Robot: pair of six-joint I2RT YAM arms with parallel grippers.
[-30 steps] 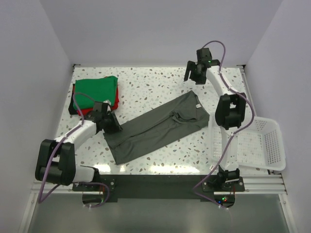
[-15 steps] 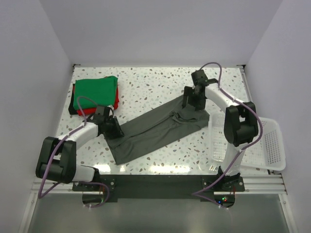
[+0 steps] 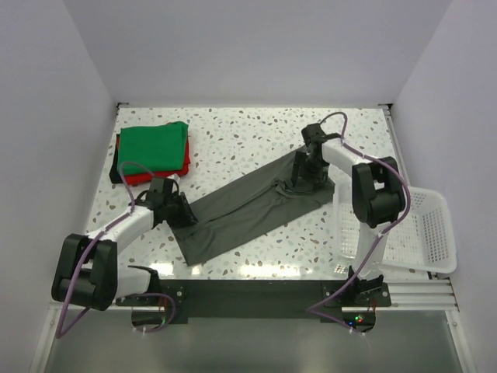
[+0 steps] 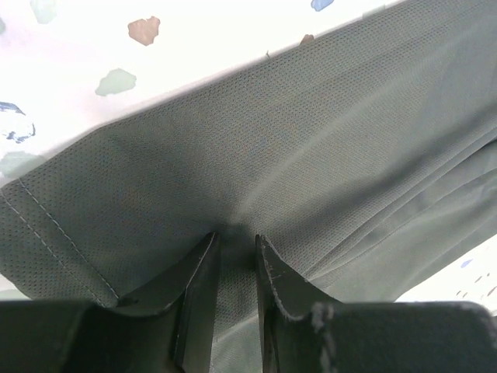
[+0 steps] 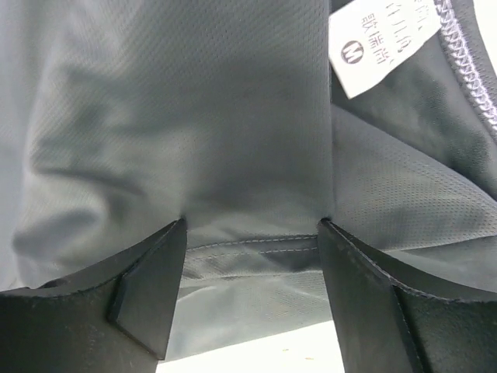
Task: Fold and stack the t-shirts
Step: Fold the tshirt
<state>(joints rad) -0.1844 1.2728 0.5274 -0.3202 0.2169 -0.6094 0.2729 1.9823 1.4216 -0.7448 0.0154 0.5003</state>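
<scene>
down onto the collar end of the charcoal-grey t-shirt (image 3: 248,206) has come the right gripper (image 5: 252,225), fingers spread wide over flat cloth, gripping nothing. the left gripper (image 4: 237,237) has crept along the hem end, fingers nearly closed, pinching a cloth ridge. the shirt lies as a diagonal strip mid-table.

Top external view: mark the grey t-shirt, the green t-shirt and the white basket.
grey t-shirt (image 3: 248,206), top external view, middle of its long folded strip.
green t-shirt (image 3: 154,145), top external view, centre of its upper face.
white basket (image 3: 435,237), top external view, its right mesh wall.
</scene>
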